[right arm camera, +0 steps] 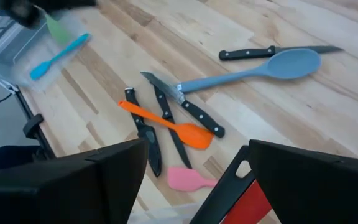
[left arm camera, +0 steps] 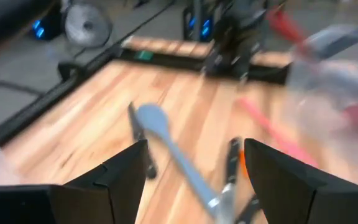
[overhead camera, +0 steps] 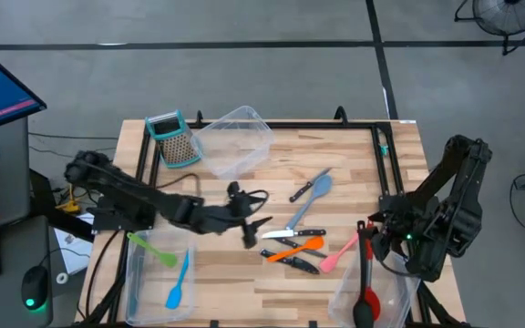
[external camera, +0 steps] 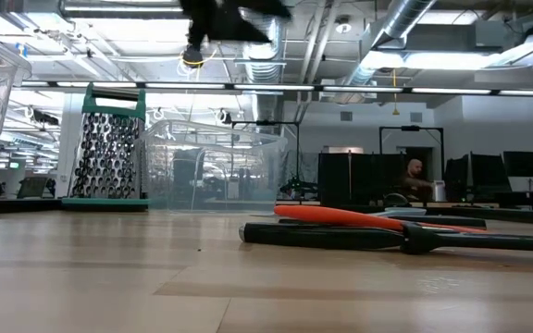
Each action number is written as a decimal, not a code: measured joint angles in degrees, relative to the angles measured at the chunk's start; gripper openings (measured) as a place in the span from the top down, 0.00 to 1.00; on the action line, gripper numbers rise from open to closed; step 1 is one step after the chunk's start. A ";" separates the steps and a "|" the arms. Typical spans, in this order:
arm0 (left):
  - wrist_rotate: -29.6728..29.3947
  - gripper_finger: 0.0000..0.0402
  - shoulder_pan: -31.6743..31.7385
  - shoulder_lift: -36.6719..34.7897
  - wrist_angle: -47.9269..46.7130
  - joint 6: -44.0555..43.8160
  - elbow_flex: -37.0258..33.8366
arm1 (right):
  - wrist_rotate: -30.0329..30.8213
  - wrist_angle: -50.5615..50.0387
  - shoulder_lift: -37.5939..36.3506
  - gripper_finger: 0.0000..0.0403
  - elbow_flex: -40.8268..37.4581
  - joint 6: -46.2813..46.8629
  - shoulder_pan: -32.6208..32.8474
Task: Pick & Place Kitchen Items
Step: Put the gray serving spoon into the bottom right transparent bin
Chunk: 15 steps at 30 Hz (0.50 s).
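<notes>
Left hand (overhead camera: 250,221) open and empty to the left of the grey spoon (overhead camera: 313,196); no legible writing anywhere.

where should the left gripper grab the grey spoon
Probably mid-handle, from straight above. The grey spoon lies flat, bowl toward the table's far edge; its handle's near end meets a knife, and another knife lies just beside the bowl. The mid-handle looks clearest, so fingers set across it should close without catching either. The left gripper hangs open beside the cluster.
</notes>
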 joint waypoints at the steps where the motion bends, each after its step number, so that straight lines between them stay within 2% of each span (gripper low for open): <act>1: 0.22 0.39 0.89 1.73 -0.06 -0.73 0.48 | 0.00 -0.01 0.01 0.33 0.00 -0.39 -0.21; 15: 3.96 0.39 8.54 19.29 0.30 -1.35 14.67 | 1.95 0.09 0.03 0.33 -0.02 -2.58 -1.54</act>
